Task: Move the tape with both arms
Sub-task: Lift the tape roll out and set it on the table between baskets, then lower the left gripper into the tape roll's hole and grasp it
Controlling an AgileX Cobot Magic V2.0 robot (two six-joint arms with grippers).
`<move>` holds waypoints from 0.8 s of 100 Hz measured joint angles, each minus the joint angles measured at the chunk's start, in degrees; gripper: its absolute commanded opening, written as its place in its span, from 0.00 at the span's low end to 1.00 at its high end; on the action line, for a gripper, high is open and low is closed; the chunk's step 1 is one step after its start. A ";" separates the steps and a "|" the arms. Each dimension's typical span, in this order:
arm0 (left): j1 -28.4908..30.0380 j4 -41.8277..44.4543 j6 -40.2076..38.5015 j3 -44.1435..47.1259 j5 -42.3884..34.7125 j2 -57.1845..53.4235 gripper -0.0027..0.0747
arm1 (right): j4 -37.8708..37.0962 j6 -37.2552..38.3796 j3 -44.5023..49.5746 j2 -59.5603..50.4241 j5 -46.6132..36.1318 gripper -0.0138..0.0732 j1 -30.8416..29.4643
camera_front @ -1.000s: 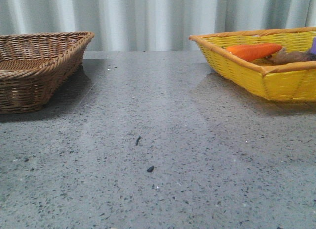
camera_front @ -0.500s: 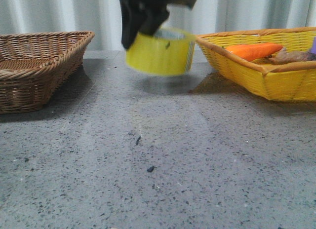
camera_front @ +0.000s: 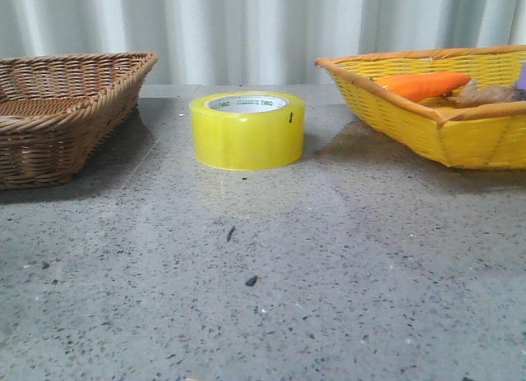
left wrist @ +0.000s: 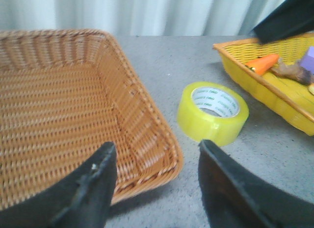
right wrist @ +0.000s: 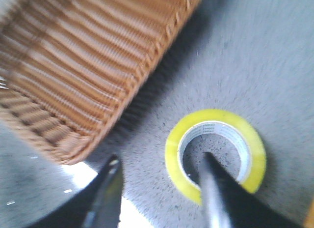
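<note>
Looking across my grey speckled table (camera_front: pixel 271 274), I see bare stone close to me, with two small dark specks (camera_front: pixel 251 280) on it. Farther back sits the tape (camera_front: pixel 247 129), flat on the table with its hole facing up. It is at about 12 o'clock from me, between two baskets and touching neither. The brown basket (camera_front: pixel 57 122) is at 10 o'clock and the yellow basket (camera_front: pixel 436 110) at 2 o'clock. An orange carrot (camera_front: pixel 421 84) lies in the yellow one. My left gripper (left wrist: pixel 154 181) has its jaws spread wide, holding nothing. My right gripper (right wrist: pixel 159 191) hangs over the tape with its jaws spread too, holding nothing. A pale curtain (camera_front: pixel 246 28) hangs at the far back.
</note>
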 measured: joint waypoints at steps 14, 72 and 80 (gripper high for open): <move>-3.15 0.00 3.39 -8.25 0.60 7.62 0.48 | 0.36 0.00 6.45 -16.33 -0.20 0.17 0.00; -13.39 0.62 -2.28 -56.15 22.61 60.11 0.56 | -11.38 14.84 53.19 -78.47 -17.47 0.09 0.00; -14.21 3.19 -4.70 -63.30 28.30 67.65 0.56 | -12.31 16.27 53.29 -82.51 -16.16 0.09 0.00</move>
